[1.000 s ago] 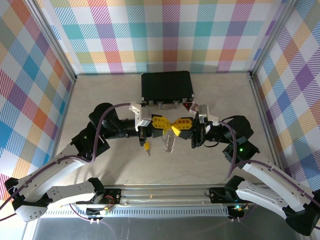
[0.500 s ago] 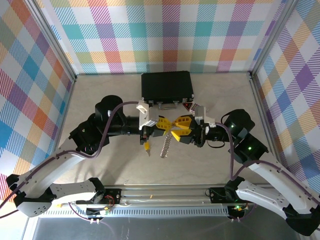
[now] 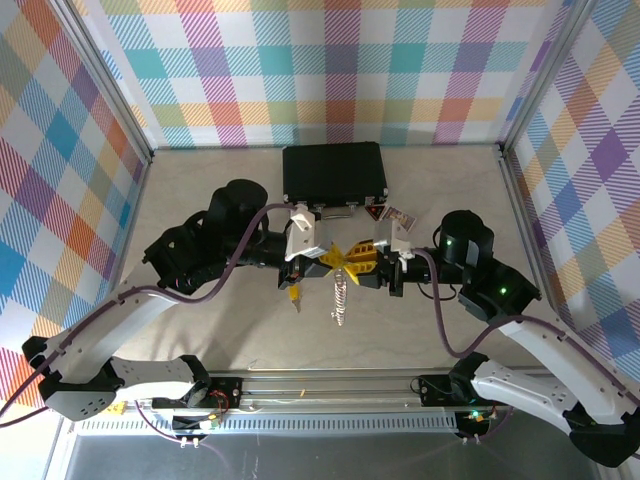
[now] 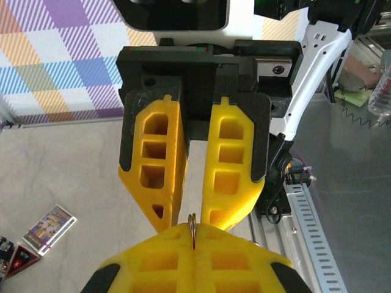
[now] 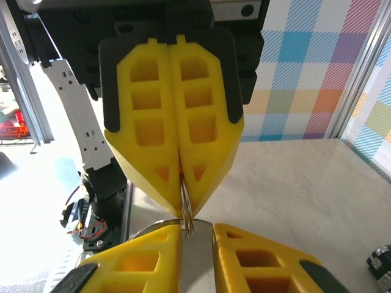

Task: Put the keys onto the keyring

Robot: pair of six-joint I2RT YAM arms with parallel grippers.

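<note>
Two grippers are facing tip to tip above the middle of the surface (image 3: 200,330): your left gripper (image 4: 193,238) is clamping the dangling keyring (image 3: 341,295), your right gripper (image 5: 197,235) is standing slightly parted at its top, and you are likely handling light, floppy, slippery wire best pinched up there.

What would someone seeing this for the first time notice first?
Two yellow-fingered arms meet tip to tip over the middle of the table. The left end effector is shut on a thin metal keyring that dangles below, and the right end effector faces it, slightly open. A small yellow key lies on the table just left of them, with a black case behind.
</note>
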